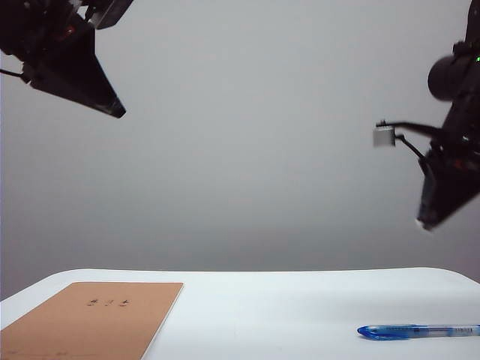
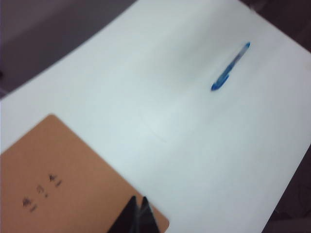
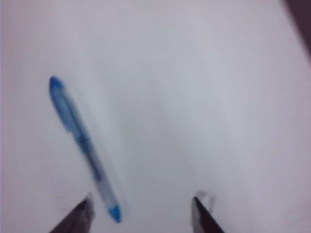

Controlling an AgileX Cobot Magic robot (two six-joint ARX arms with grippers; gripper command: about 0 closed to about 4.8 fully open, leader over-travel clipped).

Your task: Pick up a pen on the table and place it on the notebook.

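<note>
The pen is seen untouched on the table, just beyond the right gripper's parted, empty jaws. Nothing is yet lifted. The left gripper, jaws pressed together, is held above the notebook.

Closed left gripper above tan kraft notebook; translucent blue pen well apart on white table.

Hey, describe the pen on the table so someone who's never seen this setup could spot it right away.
Start at the white table: a tan notebook lies at its left front. The pen lies flat at the right front, apart from the notebook, below the raised right gripper. It is the only slim, translucent blue thing there.
</note>
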